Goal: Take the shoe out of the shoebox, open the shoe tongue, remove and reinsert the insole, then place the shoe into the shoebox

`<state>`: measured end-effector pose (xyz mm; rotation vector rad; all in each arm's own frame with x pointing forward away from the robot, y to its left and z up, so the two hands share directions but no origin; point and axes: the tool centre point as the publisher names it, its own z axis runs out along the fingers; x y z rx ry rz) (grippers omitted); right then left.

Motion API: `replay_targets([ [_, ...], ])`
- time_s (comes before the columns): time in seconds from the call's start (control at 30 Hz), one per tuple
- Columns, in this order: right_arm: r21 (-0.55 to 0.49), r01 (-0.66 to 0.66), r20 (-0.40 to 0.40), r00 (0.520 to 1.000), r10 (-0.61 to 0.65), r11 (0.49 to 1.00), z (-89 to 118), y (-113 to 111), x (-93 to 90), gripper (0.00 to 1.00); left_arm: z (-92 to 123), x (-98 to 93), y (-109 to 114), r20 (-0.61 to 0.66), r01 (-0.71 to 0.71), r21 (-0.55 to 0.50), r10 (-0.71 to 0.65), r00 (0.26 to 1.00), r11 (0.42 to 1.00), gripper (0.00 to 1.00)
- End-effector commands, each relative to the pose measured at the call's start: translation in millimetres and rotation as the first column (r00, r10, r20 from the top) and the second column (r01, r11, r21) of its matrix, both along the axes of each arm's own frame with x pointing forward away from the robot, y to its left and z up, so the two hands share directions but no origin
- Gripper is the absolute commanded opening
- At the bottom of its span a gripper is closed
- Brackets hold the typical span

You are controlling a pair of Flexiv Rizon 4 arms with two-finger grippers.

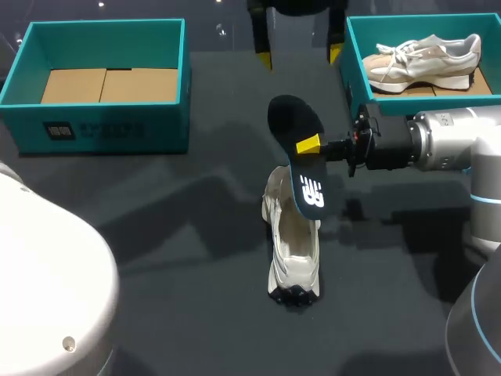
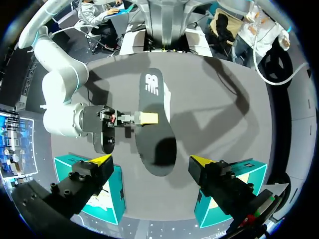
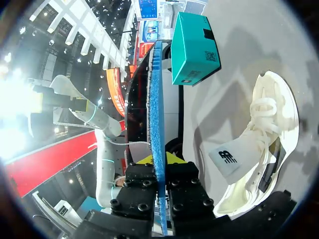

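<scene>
Now: right tool (image 1: 308, 146) clamps insole (image 1: 310, 190) over shoe (image 1: 294, 252) | left tool (image 1: 300, 56) wide | second shoe (image 1: 423, 59) in shoebox (image 1: 352, 64)

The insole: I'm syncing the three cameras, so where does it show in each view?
Head view: insole mid-table in the right pincer, above the white shoe.
Left wrist view: insole ahead of the open left pincer, hiding most of the white shoe.
Right wrist view: insole edge-on in the right pincer.
Shared landmark: the white shoe.
</scene>
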<state>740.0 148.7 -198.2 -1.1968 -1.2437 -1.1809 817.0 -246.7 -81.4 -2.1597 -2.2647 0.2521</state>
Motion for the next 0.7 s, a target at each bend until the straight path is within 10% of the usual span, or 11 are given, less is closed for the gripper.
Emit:
replay_targets([
  [0.03, -0.001, 0.002, 0.000, 1.000, -0.002, 1.000, -0.1, 0.5, -1.2, 0.00, -19.7, -12.5, 34.6, 0.003, -0.103, -0.479, 0.119, 0.993, 0.872, 1.00],
  [0.17, -0.001, 0.002, 0.000, 1.000, -0.002, 1.000, -0.1, 0.5, -1.2, 0.00, -26.7, -21.9, 44.2, -0.020, -0.116, -0.645, 0.136, 0.991, 0.755, 1.00],
  [0.7, -0.001, 0.002, 0.000, 1.000, -0.002, 1.000, -0.1, 0.5, -1.2, 0.00, -29.4, -22.5, 47.2, 0.025, -0.080, -0.687, 0.134, 0.991, 0.723, 1.00],
])
